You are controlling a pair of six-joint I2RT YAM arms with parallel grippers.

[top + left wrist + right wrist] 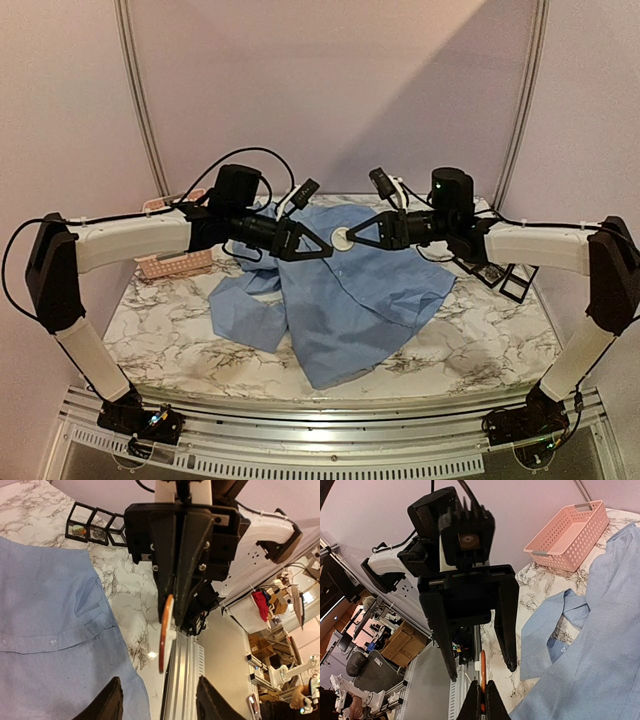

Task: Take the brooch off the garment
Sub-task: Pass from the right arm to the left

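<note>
The brooch (340,238) is a round disc with an orange rim, seen edge-on in the left wrist view (164,632) and the right wrist view (482,672). My right gripper (352,238) is shut on it, its own fingertips pinching the disc's lower edge (481,702). Facing it from the left, my left gripper (325,248) is open, its two fingers (506,630) standing apart on either side of the disc without touching it. The garment (350,290), a light blue shirt, lies crumpled on the table below. In the wrist views the brooch hangs free of the cloth (45,620).
A pink plastic basket (170,265) stands at the table's back left, behind the left arm. Small black open frames (510,280) lie at the back right. The marble-patterned tabletop (170,340) shows around the shirt, and an aluminium rail (300,440) runs along the near edge.
</note>
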